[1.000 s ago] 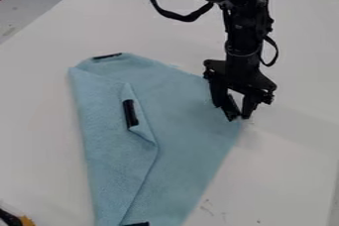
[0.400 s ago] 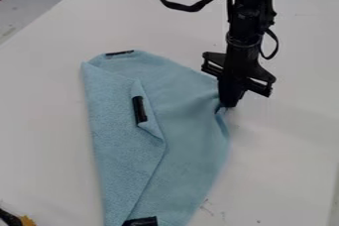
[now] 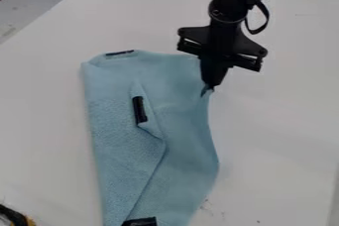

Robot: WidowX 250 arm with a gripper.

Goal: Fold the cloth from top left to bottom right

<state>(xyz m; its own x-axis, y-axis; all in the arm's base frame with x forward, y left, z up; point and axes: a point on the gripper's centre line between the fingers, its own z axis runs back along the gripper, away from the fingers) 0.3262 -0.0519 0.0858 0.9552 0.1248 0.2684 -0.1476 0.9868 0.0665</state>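
Observation:
The black gripper [image 3: 210, 85] hangs over the right side of the cloth, shut on its upper right edge, where the fabric bunches up at the fingertips. The light blue cloth [image 3: 189, 136] lies lengthwise on the table, its bottom running out of view. A flap [image 3: 122, 141] lies folded over along its left side, with a black patch [image 3: 139, 109] near the flap's tip. Other black patches show at the cloth's top edge and near its bottom.
The white table [image 3: 278, 136] surrounds the cloth. A black and yellow object [image 3: 15, 216] lies at the lower left corner. The table's far left edge slants across the upper left, with grey floor beyond.
The gripper was open at the cloth's right corner, then shut on it and moved up and left. The cloth's right edge was drawn inward, and the whole cloth shifted slightly right.

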